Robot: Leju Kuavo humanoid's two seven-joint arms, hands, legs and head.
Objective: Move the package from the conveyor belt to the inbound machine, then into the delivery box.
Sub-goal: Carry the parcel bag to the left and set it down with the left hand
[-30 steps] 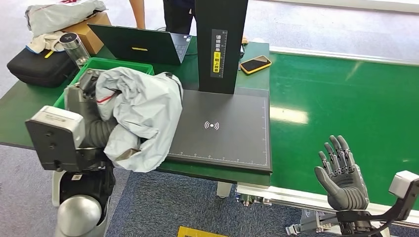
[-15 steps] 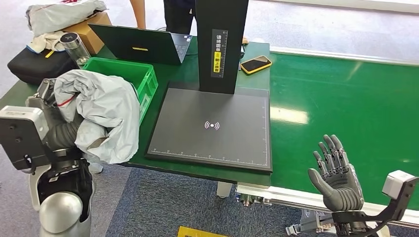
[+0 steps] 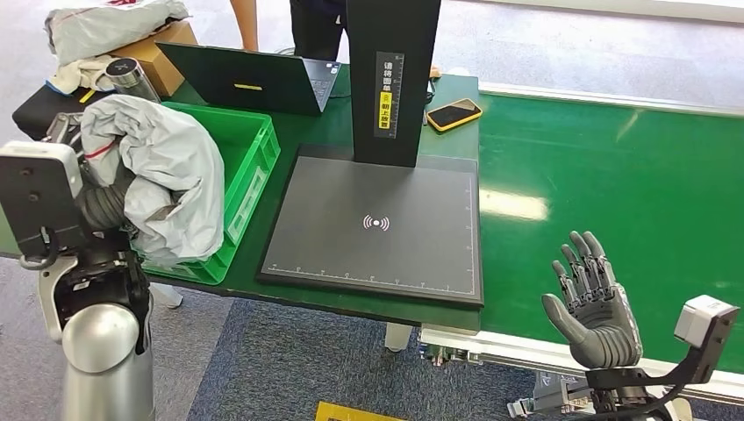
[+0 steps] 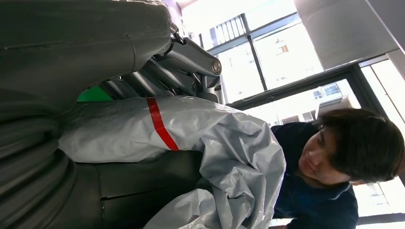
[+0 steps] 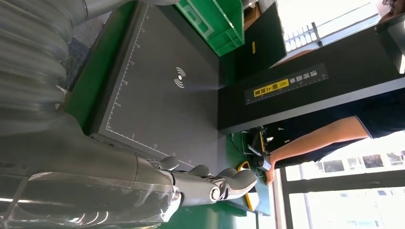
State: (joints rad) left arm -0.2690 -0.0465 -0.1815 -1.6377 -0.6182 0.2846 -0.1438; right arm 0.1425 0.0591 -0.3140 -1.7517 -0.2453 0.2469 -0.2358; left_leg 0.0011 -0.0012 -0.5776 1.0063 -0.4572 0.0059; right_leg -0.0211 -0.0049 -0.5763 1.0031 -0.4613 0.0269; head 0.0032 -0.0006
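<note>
Green desk [image 3: 333, 114] upper left of frame, black inbound machine [image 3: 377, 219] at centre, green delivery box [image 3: 250, 149] to its left. Grey package [image 3: 162, 167] gripped by left hand [image 3: 88, 189] at frame left, hanging over the box's near-left corner. Best carried further over the box's middle, lowered inside the walls, then let go. Right hand [image 3: 592, 303] lower right, fingers spread, holding nothing.

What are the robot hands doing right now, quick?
Left robot hand: holding the grey package over the green box.
Right robot hand: open, holding nothing, above the conveyor belt.
</note>
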